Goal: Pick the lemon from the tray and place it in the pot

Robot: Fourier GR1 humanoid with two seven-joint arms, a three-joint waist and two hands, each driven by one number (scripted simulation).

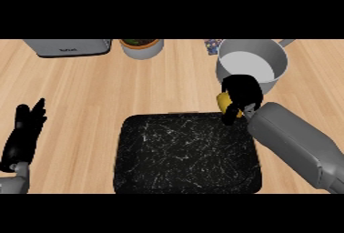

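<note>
Looking down from the head view, you see a pale wooden counter (101, 91) with a square black tray flecked with white (188, 154) lying in the middle, nothing resting on its surface. Your right hand (240, 93) has its black fingers curled round the small yellow lemon (222, 99), which peeks out at the hand's left side; the fruit is off the tray, held just beyond the tray's far right corner and just beside the near rim of the round grey metal pot with a pale inside (252, 63). Your left hand (23, 134) rests at the view's left edge, fingers straight and holding nothing. At the far edge stand a grey toaster-like appliance (67, 47) and a small potted plant in a pale cup (142, 47). To do this step well, you should likely carry the lemon a little farther away from you and slightly right, until it hangs over the pot's pale interior rather than its rim, then let the fingers open; whether the hand is high enough to clear the rim cannot be told from this steep angle.
</note>
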